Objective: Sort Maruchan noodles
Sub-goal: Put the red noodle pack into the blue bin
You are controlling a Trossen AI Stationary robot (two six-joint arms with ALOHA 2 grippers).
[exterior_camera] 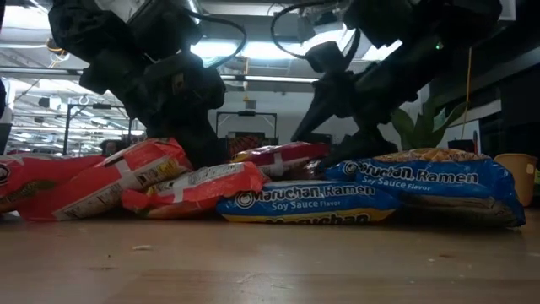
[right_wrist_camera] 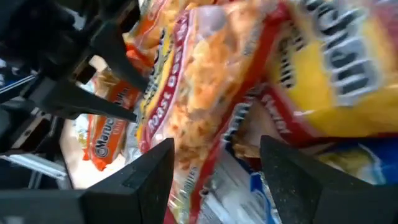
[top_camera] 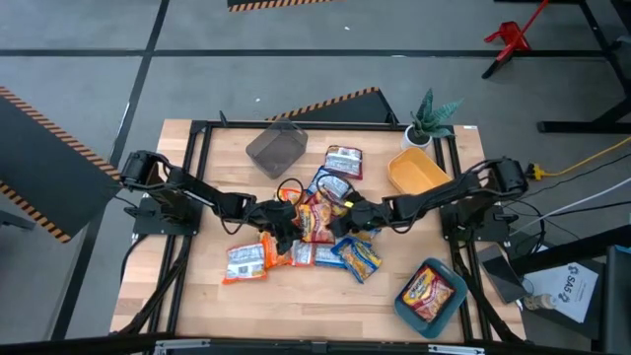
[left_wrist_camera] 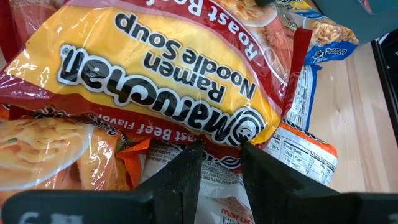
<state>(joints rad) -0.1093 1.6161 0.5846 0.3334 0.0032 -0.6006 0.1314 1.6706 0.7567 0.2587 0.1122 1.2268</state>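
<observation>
A heap of Maruchan noodles lies at the middle of the wooden table, and both grippers are down in it. The Roast Beef packet, yellow and red, sits right ahead of the left gripper, its lower edge against the two dark fingertips; these stand close together with a narrow gap, and whether they pinch that edge cannot be told. The right gripper meets the same packet from the opposite side with its fingers spread wide apart, the packet filling the space ahead of them.

Just beyond the left gripper, on its outer side, lie an orange packet and smaller ones near it. Beside the right gripper, toward the table's front, lie blue Soy Sauce packets.

Both arms reach low and nearly level from the table's opposite sides, wrists dipped, so that the grippers almost meet over the heap.

Farther from the right gripper are a yellow bin and a teal bin holding one packet; beyond the left gripper is a grey bin, with a white packet with red edges beside it.
</observation>
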